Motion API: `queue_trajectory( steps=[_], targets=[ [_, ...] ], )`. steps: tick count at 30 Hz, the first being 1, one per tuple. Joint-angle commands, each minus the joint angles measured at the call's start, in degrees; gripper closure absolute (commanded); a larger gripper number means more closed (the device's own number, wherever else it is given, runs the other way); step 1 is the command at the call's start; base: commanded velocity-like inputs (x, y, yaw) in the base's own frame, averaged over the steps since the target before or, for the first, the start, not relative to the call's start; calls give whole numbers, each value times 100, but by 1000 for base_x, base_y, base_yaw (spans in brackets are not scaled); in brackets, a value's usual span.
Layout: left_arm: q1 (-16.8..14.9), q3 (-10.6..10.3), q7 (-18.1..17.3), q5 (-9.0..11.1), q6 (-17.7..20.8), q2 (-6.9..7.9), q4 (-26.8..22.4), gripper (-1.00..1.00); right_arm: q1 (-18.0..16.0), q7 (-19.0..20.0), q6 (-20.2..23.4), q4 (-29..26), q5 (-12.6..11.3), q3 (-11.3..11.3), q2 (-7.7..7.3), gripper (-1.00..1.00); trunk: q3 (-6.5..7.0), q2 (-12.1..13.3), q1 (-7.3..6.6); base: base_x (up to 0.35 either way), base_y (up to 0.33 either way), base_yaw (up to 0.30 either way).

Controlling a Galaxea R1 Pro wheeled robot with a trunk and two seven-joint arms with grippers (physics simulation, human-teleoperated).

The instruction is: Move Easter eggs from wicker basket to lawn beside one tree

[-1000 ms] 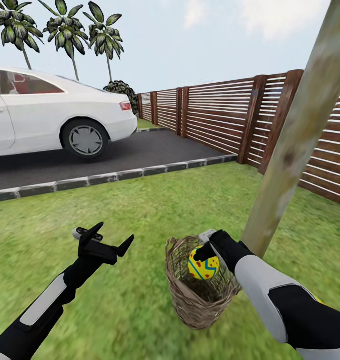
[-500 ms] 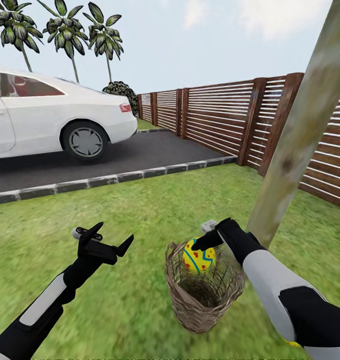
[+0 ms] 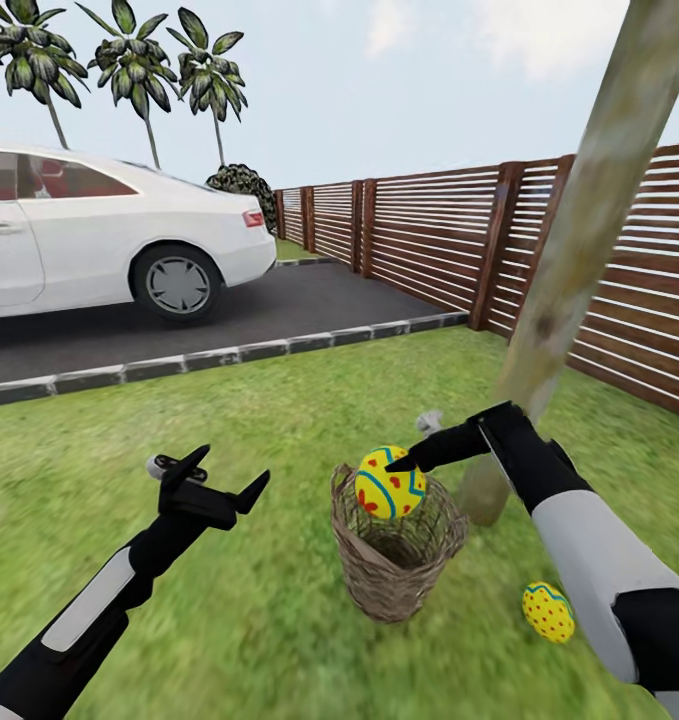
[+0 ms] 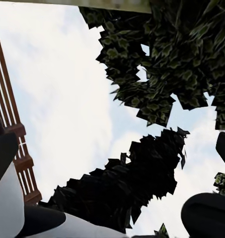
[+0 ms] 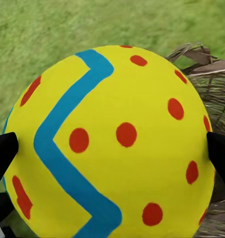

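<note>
Above the wicker basket, from the head, the right gripper clamps one egg; another egg lies by the tree; left gripper spread, empty. Right wrist: fingers straddle the egg's widest part; smooth, rigid, probably slippery.
</note>
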Motion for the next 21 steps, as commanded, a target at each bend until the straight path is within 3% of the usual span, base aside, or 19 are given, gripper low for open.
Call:
queue_trajectory(
  steps=[1, 4, 6, 9, 12, 15, 17, 18, 21],
  targets=[
    [-6, -19, -7, 26, 16, 0, -7, -100, 44, 67, 9, -134, 49, 0, -21, 100, 13, 39, -27, -250, 0, 0],
    [-6, -38, 12, 11, -12, -21, 13, -100, 278, 151, 4, -430, 47, -28, -91, 100, 67, 159, -93, -55, 0, 0],
    [-6, -47, 23, 8, -16, -23, -20, -100, 467, 253, 0, -499, 50, -30, -242, 100, 67, 159, -93, -8, 0, 0],
    [-6, -55, 27, 3, -23, -107, -30, -100, 812, 674, -8, -699, 62, -29, -405, 100, 67, 159, -93, -1, 0, -125],
    [-6, -68, 155, -1, -26, -178, -28, -100, 1138, 1025, -11, -1070, 52, -30, -716, 100, 67, 159, -93, 0, 0, -252],
    [-6, -70, 266, -6, -34, -236, -22, -100, 1384, 1882, -12, -1396, 48, -37, -1085, 100, 67, 159, -93, 0, 0, -279],
    [-6, -72, 277, -9, -35, -275, -25, -100, 1421, 2184, -17, -1473, 41, -163, -1276, 100, 67, 159, -93, 0, 0, -283],
    [-6, -76, 281, -10, -35, -282, -31, -100, 1429, 2228, -19, -1476, 40, -347, -1328, 100, 67, 159, -93, 0, 0, -283],
    [-6, -241, 285, -10, -42, -289, -43, -100, 1455, 2169, -87, -1415, 64, -667, -1348, 100, 67, 159, -93, 0, 0, -283]
  ],
)
